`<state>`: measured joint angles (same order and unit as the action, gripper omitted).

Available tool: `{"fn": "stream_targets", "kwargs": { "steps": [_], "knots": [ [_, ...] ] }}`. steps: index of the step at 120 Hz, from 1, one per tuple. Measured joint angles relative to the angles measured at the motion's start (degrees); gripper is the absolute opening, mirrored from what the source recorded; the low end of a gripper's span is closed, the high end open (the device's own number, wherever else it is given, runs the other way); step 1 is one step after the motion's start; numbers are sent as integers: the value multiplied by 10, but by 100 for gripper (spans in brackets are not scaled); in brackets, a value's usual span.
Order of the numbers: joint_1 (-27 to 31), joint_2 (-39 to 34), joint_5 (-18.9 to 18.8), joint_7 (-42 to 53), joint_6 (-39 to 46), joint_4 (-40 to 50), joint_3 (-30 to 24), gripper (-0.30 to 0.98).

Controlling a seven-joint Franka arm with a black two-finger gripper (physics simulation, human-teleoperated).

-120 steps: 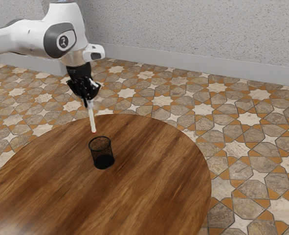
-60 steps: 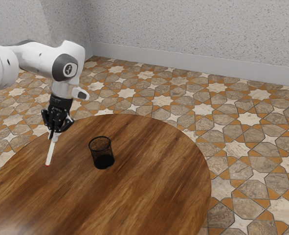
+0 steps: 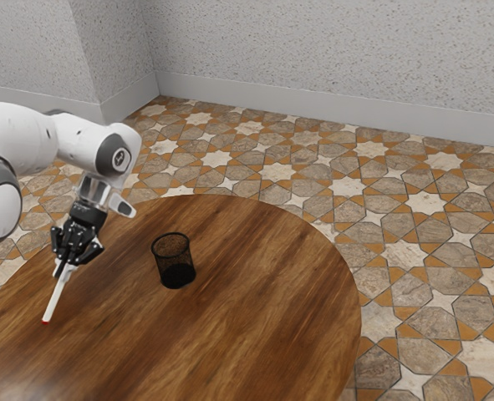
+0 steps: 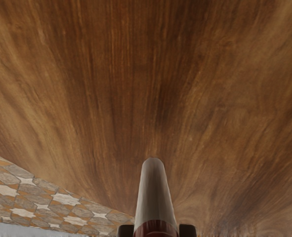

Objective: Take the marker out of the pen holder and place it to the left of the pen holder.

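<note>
Marker [image 3: 55, 298] out of the pen holder [image 3: 176, 272], not yet released.
Our gripper [image 3: 65, 268] has it pinched between both fingers, tilted, low at the table [image 3: 247, 326] and well apart from the pen holder, toward the exterior view's left; whether it touches down we cannot tell. We judge removal and carrying done; setting it down, letting go and backing off remain for us.

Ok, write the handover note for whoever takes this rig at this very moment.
Gripper: shut on the marker, which is tilted, red end down.
Pen holder: upright on the table, empty of the marker.
Done: marker out, held toward the exterior view's left of the holder.
Left: lay it down, release, back away. Whether its tip touches the table, I can't tell.
</note>
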<state>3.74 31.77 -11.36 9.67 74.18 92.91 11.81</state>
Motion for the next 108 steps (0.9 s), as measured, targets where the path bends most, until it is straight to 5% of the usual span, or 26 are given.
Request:
{"fn": "stream_targets", "kwargs": {
  "steps": [8, 30, 48, 77, 95, 108],
  "knots": [
    [2, 3, 0, 6, -4, 0, 0, -8],
    [8, 4, 12, 17, -12, 1, 0, 32],
    [1, -47, 20, 25, -5, 8, 0, 51],
    [-56, -281, 39, 33, 127, 129, -11, 63],
    [-91, -322, 59, 36, 228, 145, -21, 66],
    [-106, -331, 83, 38, 253, 76, -34, 67]
  ]
}}
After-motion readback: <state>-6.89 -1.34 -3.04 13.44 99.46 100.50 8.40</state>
